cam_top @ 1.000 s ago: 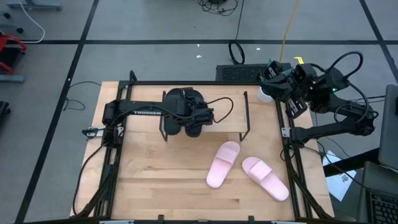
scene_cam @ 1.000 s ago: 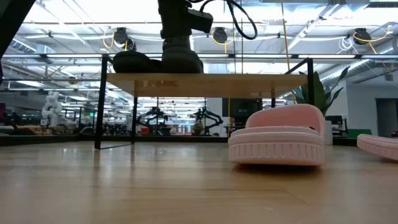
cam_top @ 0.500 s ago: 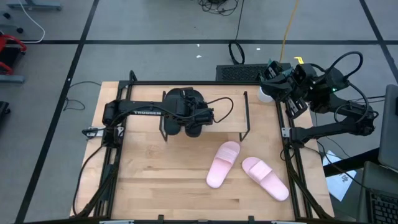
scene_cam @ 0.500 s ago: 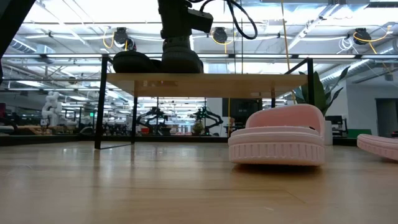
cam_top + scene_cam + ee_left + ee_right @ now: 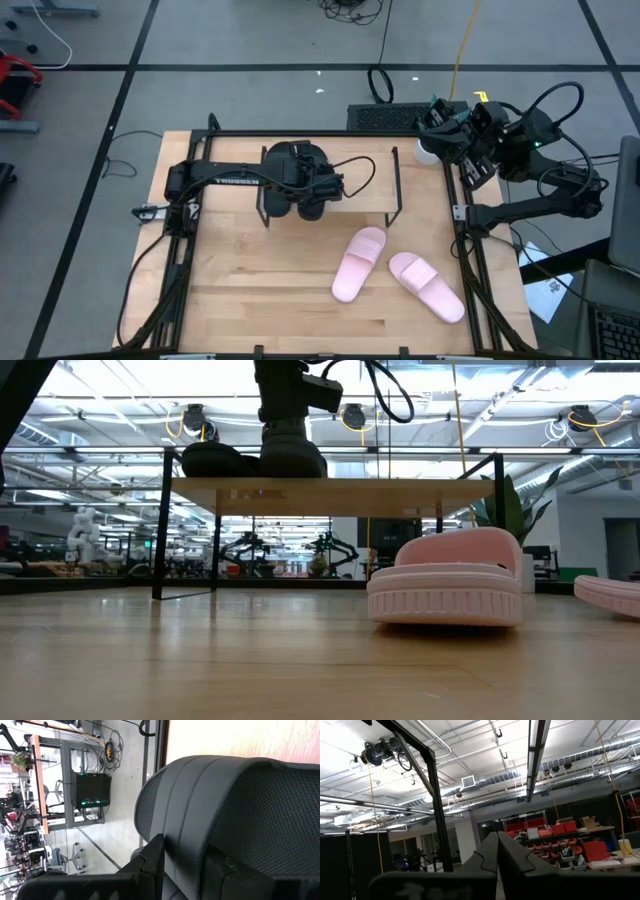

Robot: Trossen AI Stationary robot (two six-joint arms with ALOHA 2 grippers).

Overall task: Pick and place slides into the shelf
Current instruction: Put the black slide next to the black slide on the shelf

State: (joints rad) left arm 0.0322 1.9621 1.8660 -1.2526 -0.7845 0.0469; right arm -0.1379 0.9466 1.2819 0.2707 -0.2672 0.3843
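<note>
White "TROSSEN" lettering marks the left arm, whose pincer point(image 5: 312, 196) grips a black slide point(image 5: 312, 198) on the shelf point(image 5: 365, 185) beside its mate point(image 5: 281, 182), while two pink slides point(image 5: 358, 263) lie on the tabletop point(image 5: 250, 290) and the right pincer point(image 5: 497, 851), fingers together and empty, waits off the tabletop's far right corner.

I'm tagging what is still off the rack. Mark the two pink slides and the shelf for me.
Pink slide nearer the shelf point(image 5: 358, 264), high view, on its strap.
Other pink slide point(image 5: 427, 285), high view, mid-sole.
Shelf point(image 5: 400, 493), low view, plank's front edge.
</note>
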